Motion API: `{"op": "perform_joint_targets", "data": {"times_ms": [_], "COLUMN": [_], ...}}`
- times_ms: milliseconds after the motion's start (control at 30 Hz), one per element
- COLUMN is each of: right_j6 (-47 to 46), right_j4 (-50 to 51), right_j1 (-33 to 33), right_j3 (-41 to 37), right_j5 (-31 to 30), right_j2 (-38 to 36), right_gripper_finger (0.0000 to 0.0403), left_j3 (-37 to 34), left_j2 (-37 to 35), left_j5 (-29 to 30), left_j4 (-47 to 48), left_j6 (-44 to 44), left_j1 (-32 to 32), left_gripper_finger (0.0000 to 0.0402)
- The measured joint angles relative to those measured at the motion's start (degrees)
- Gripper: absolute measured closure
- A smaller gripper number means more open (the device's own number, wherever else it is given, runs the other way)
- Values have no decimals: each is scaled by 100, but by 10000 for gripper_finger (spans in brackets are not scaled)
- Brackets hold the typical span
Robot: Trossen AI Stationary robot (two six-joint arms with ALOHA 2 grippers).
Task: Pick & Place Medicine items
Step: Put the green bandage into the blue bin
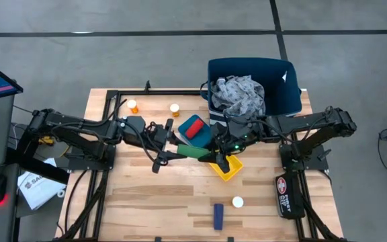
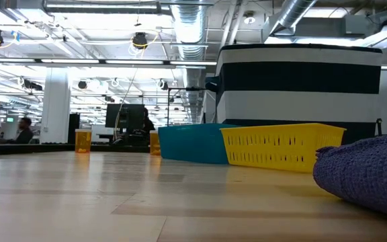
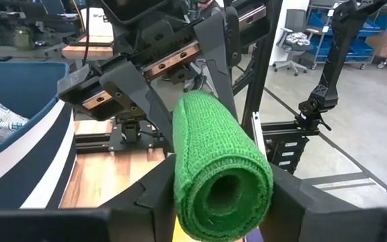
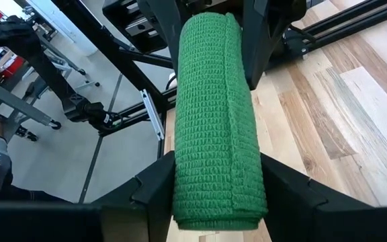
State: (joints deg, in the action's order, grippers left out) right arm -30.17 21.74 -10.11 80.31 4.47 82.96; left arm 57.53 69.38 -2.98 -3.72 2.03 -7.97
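Observation:
A green roll of woven wrap hangs level in the air between my two grippers, over the table's middle beside the yellow tray. My left gripper is shut on its left end and my right gripper on its right end. A red item lies in the teal tray. Two orange pill bottles stand upright near the far edge. A white-capped bottle and a dark blue item sit near the near edge. My left gripper pinches the green roll's left end between its two fingers, coming level from the table's left with the fingers along the roll. The roll is lifted clear and lies level. My right gripper pinches the opposite end between its two fingers, level from the table's right, along the roll.
A blue bin holding patterned cloth stands at the far right corner. The teal and yellow trays sit far below the grippers. The near half of the wooden table holds only the blue item, the white-capped bottle and a black first aid pouch.

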Motion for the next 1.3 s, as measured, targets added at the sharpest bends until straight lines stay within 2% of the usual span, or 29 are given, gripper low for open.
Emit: {"op": "perform_joint_targets", "data": {"times_ms": [233, 833, 1300], "right_j6": [17, 17, 66], "right_j4": [-49, -150, -252], "right_j1": [-2, -7, 2], "right_j3": [0, 0, 7], "right_j5": [0, -137, -212], "right_j2": [2, 2, 0], "right_gripper_finger": [223, 223, 211], "left_j3": [1, 5, -27], "left_j2": [0, -6, -583], "left_j5": [-2, -6, 369], "left_j4": [52, 315, 1430], "left_j6": [34, 321, 344], "left_j1": [0, -225, -299], "left_gripper_finger": [276, 269, 270]}}
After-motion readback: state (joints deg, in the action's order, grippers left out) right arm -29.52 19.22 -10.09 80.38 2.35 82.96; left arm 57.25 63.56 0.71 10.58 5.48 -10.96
